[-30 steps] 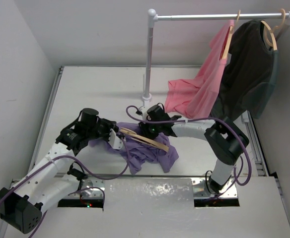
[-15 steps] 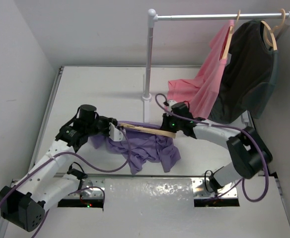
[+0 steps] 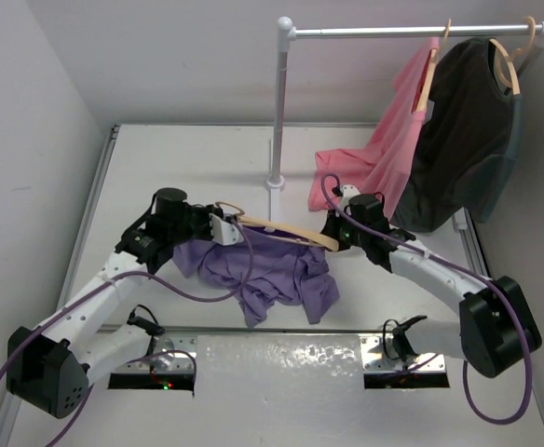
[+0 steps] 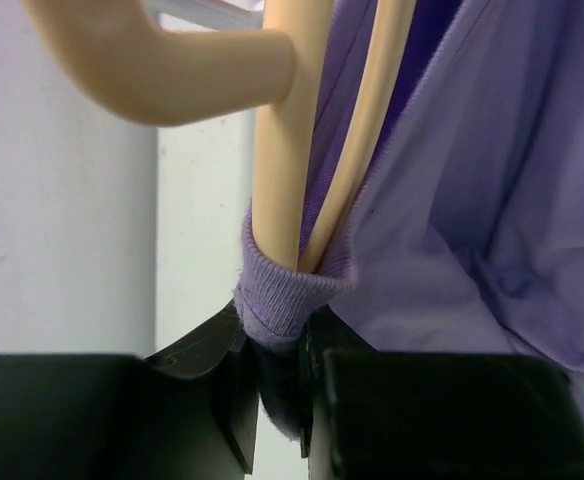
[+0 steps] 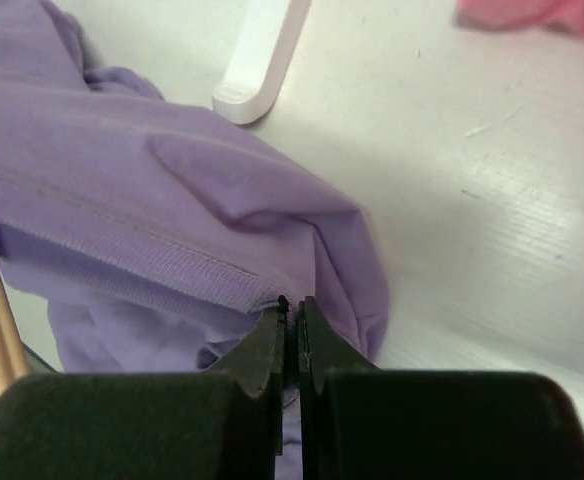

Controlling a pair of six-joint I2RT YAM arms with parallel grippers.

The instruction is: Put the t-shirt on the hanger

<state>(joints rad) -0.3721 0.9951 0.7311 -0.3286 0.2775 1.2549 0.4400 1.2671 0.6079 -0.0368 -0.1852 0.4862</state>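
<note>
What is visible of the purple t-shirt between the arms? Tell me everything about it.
The lavender-purple soft cloth t-shirt is plain, with ribbed edging. It is held up between the left claw and the right claw, each shut on a ribbed edge; the rest sags crumpled onto the white table. The light tan wooden hanger is threaded into its opening, hook out beside the left claw.

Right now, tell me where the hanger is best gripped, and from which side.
Probably at the neck by the hook, from the left arm's side. On the hanger that end is bare wood clear of the t-shirt; further along, its arms run into the ribbed collar. The left end effector is shut there on the collar.
</note>
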